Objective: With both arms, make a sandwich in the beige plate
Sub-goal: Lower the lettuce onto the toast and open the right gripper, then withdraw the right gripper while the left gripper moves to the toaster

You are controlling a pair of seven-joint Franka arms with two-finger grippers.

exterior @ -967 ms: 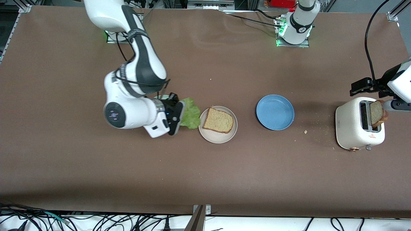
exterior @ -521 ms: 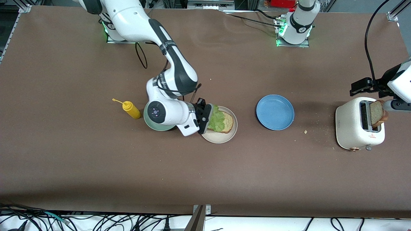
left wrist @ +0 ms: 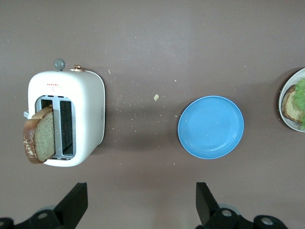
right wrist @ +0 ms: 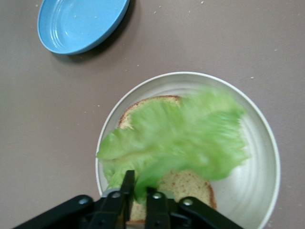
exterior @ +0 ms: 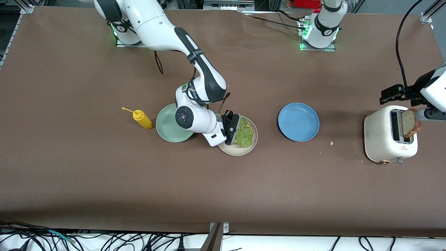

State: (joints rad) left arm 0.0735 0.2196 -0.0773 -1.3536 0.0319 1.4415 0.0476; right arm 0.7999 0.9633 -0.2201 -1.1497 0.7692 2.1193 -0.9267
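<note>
Crinkled lettuce leaf drapes square bread slice on round beige plate.

**Arm and pincer status**

My right arm reaches low from its base toward mid-surface, wrist bent, right pincer nearly closed, fingers a narrow gap apart. My left arm waits raised, left pincer spread wide, holding nothing.
</note>
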